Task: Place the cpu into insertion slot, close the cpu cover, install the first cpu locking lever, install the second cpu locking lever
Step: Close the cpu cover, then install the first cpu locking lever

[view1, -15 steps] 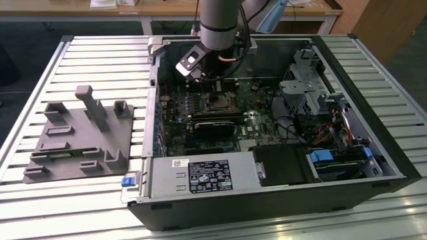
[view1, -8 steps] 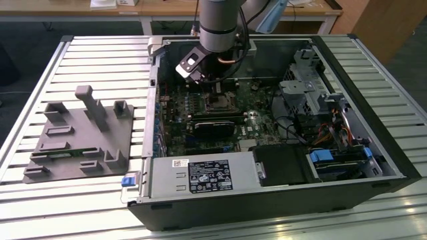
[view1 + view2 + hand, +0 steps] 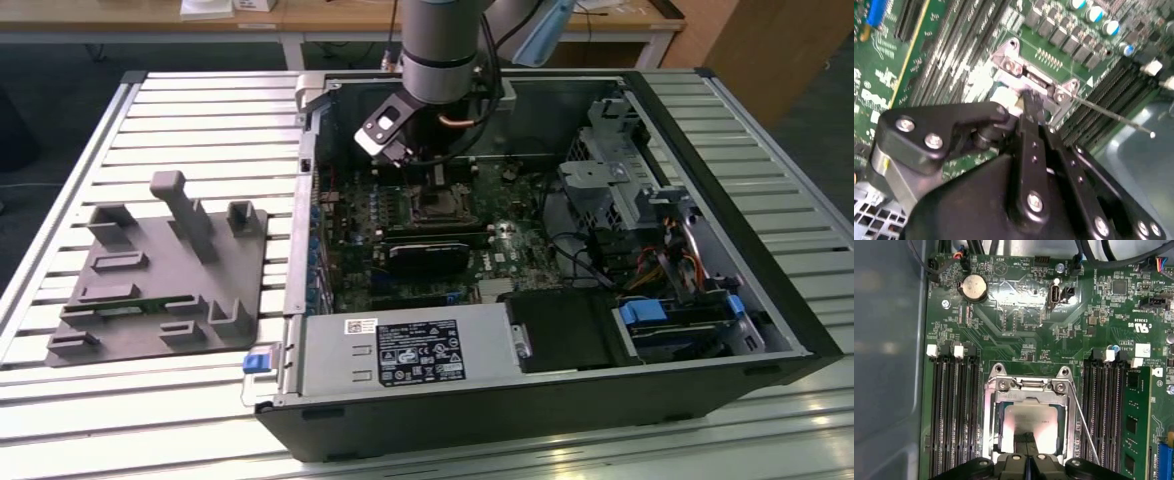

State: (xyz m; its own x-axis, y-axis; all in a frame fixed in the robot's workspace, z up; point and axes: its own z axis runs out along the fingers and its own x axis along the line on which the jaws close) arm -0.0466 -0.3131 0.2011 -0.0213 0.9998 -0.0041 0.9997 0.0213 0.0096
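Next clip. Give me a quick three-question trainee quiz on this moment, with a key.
1. True or false: the cpu shows through the window of the cpu cover.
2. Multiple choice: the gripper is nearest to: A the coin battery, B the cpu cover, C the power supply.
3. Short answer: on which side of the exterior view does the grey fixture plate lie, outside the computer case?

Key: 1 true. 2 B. 3 the exterior view's left.

The grey cylindrical arm (image 3: 441,40) carries a black cable (image 3: 489,45); the matte black gripper (image 3: 1029,107) bears silver screws (image 3: 1034,201).
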